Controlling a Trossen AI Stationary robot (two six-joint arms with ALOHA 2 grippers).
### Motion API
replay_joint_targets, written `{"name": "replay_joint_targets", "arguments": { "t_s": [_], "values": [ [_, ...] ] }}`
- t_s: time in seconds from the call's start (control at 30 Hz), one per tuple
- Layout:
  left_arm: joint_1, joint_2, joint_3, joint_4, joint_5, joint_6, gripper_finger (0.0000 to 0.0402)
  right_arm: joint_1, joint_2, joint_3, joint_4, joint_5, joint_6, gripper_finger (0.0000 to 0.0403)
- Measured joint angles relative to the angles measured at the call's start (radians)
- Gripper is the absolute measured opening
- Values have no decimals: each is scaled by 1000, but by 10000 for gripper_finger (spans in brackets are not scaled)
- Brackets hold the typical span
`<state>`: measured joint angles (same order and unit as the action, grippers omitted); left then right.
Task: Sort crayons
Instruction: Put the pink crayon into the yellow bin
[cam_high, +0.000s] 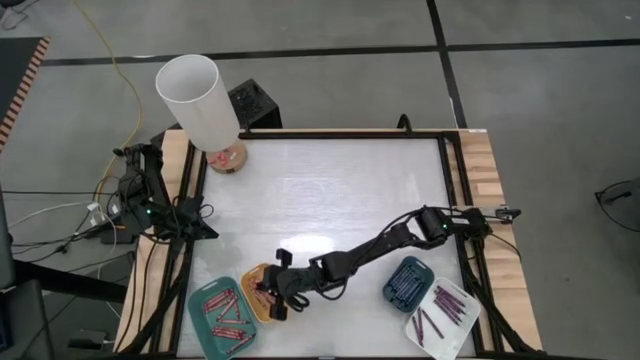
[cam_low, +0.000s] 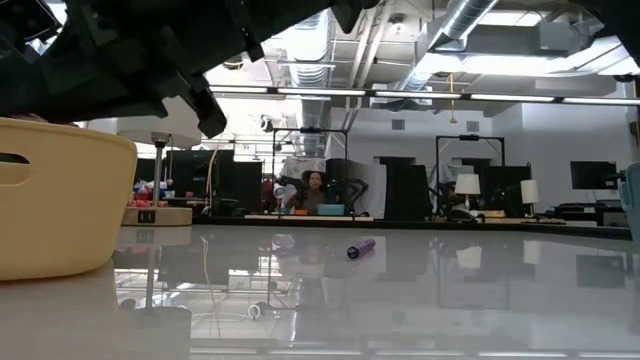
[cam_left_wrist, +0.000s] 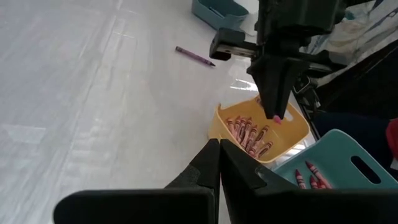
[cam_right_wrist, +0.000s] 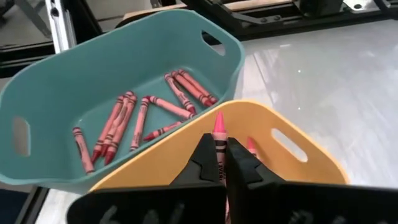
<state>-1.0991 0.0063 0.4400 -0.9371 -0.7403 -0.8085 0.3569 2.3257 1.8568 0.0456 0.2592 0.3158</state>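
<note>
A: While the high view blurred it, the right wrist view showed the right gripper (cam_right_wrist: 219, 163) fingers clamped on a pink crayon (cam_right_wrist: 218, 140) above the yellow tray (cam_right_wrist: 298, 155).

B: And the left gripper (cam_left_wrist: 219, 163)?

A: Fingers together, held off to the side. The low and left wrist views caught one purple crayon (cam_low: 360, 248) loose on the counter (cam_low: 420, 300).
</note>
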Motion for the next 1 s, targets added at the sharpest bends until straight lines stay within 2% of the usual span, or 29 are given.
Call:
{"name": "replay_joint_targets", "arguments": {
  "t_s": [0.8,1.0],
  "values": [
    [0,0,0,0,0,0,0,1,0,0,-7,0,6,6],
    [0,0,0,0,0,0,0,0,0,0,-7,1,32,35]
  ]
}}
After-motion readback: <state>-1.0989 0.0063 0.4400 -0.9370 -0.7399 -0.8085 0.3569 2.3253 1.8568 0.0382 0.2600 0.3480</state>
